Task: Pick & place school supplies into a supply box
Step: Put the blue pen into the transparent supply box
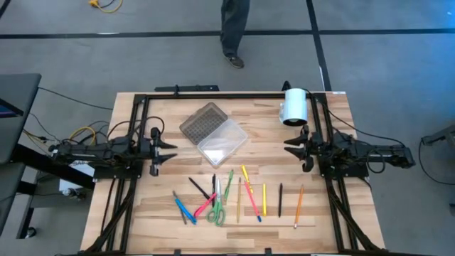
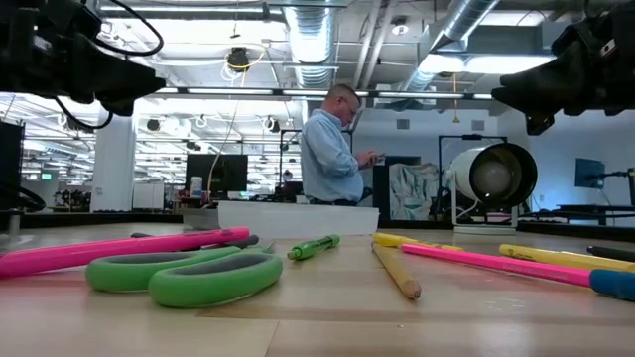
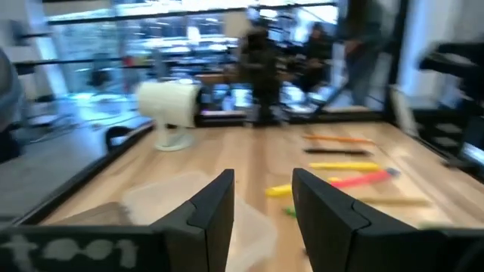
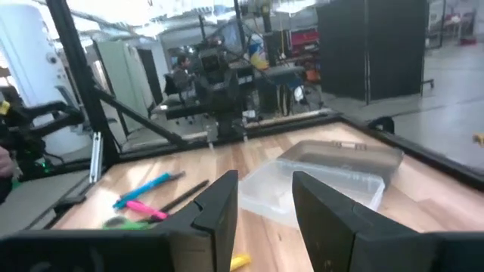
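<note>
Wooden planks make up the surface (image 1: 142, 206) seen from above, framed by black rails. A white cylinder (image 1: 294, 107) lies near its far right corner, and a person's legs (image 1: 232, 32) stand on the floor beyond the far edge. The small clear plastic supply box (image 1: 222, 141) sits mid-surface with its grey dot-gridded lid (image 1: 202, 122) swung open toward the far edge. Thin pens and pencils (image 1: 246, 195) in yellow, orange, pink, blue and black lie spread along the near edge beside green-handled scissors (image 1: 217, 210). The left gripper (image 1: 168, 149) moves at the left edge, the right gripper (image 1: 291, 146) at the right edge, both clear of everything.

From surface height, the scissors lie nearest, a pink pen (image 2: 119, 248) behind them, a person (image 2: 333, 149) standing beyond.

From the left wrist, the fingers (image 3: 215, 208) are released around nothing.

From the right wrist, its fingers (image 4: 219, 208) are likewise released, the box ahead.
</note>
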